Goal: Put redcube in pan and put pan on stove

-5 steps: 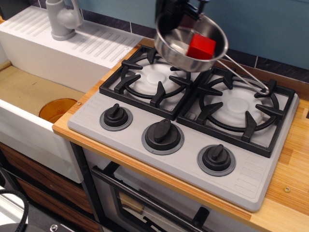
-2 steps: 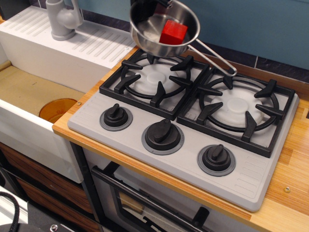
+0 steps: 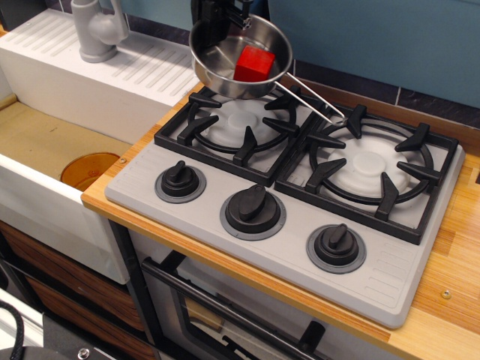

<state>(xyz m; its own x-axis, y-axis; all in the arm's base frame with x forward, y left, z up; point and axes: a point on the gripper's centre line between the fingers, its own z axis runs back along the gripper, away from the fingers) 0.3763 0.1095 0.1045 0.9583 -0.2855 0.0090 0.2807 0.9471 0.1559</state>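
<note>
I am looking at a toy kitchen: a grey two-burner stove on a wooden counter, a white sink with faucet, an oven door below.

Gripper at upper centre-left of frame, entering from the top edge. Dark body, only the lower part in view; arm above is cut off. It reaches down at the far rim of the pan, gripping it there. Fingertips hidden behind the rim; jaw gap not readable.
</note>
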